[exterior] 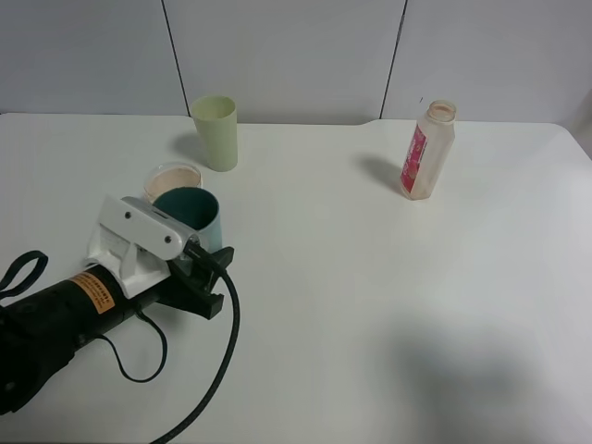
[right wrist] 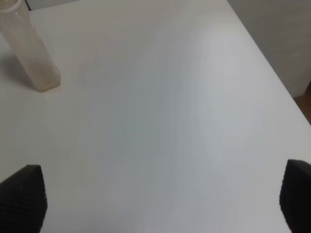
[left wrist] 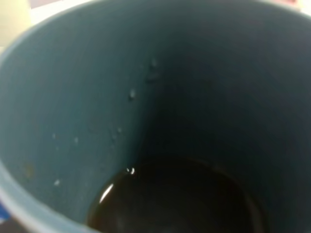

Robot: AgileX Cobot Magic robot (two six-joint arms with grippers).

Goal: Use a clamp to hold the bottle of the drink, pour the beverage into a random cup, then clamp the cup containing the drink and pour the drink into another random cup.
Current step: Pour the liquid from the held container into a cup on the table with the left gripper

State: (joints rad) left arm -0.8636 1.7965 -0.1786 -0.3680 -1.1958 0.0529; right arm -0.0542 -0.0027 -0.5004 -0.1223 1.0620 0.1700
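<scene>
The teal cup (exterior: 196, 215) stands at the left of the table, and my left gripper (exterior: 190, 252) has closed around its near side, its white plate and orange band showing. The fingers show to the right of the plate. The left wrist view looks straight into the teal cup (left wrist: 97, 97), with dark brown beverage (left wrist: 175, 199) at its bottom. The bottle (exterior: 427, 151), with its pink label and no cap, stands upright at the back right. It also shows in the right wrist view (right wrist: 33, 53). My right gripper (right wrist: 160, 204) is open and empty over bare table.
A pale yellow-green cup (exterior: 215, 132) stands at the back left. Another cup with a pale rim (exterior: 169, 175) sits just behind the teal cup, touching or overlapping it in view. A black cable (exterior: 217, 361) trails across the table's front left.
</scene>
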